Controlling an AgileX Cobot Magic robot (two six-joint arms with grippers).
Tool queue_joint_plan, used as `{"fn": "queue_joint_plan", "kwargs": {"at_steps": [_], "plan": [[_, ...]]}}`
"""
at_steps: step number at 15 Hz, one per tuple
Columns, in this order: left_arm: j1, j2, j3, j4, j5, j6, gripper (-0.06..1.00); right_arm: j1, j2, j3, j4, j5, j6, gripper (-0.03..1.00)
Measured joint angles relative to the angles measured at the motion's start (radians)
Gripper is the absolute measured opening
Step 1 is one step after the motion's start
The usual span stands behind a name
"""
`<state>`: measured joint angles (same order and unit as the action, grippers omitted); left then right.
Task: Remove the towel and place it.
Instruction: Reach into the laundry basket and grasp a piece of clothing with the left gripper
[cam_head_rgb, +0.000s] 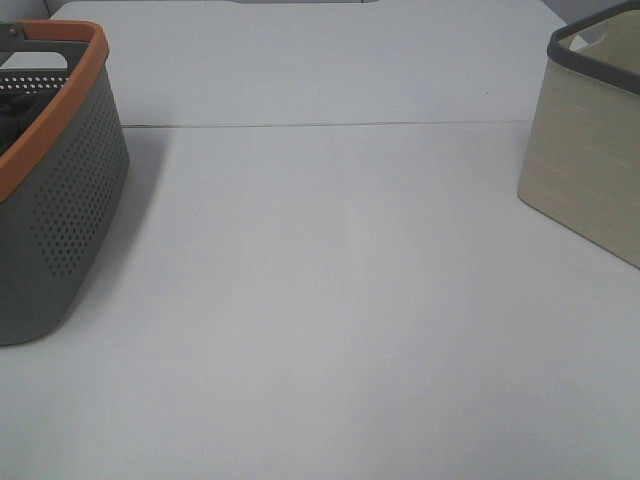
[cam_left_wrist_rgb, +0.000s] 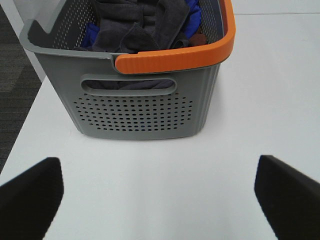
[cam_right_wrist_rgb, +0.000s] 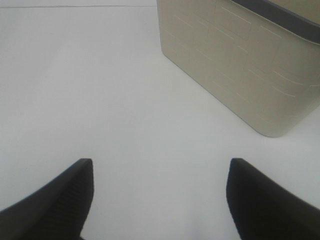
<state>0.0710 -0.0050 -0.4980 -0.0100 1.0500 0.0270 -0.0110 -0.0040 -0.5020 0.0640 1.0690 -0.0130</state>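
The left gripper (cam_left_wrist_rgb: 159, 197) gapes wide and empty. Just ahead of it, inside the grey basket (cam_left_wrist_rgb: 140, 112), the towel (cam_left_wrist_rgb: 134, 26) lies crumpled among other cloths. It looks soft, light and limp, so pinch a raised fold. The right gripper (cam_right_wrist_rgb: 159, 200), only partly open and empty, faces the beige bin (cam_right_wrist_rgb: 235, 65).

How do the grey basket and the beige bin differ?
Rim: grey basket has an orange rim; beige bin a dark grey rim. Walls: grey basket perforated, beige bin solid. Contents: grey basket holds the towel and blue cloth; beige bin's contents cannot be seen. Both stand upright on the white table.
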Motion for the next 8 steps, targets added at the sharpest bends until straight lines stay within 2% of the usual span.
{"fn": "queue_joint_plan", "kwargs": {"at_steps": [8], "plan": [[0.0,0.0,0.0,0.0,0.0,0.0,0.98,0.0,0.0,0.0,0.0,0.0,0.0,0.66]]}}
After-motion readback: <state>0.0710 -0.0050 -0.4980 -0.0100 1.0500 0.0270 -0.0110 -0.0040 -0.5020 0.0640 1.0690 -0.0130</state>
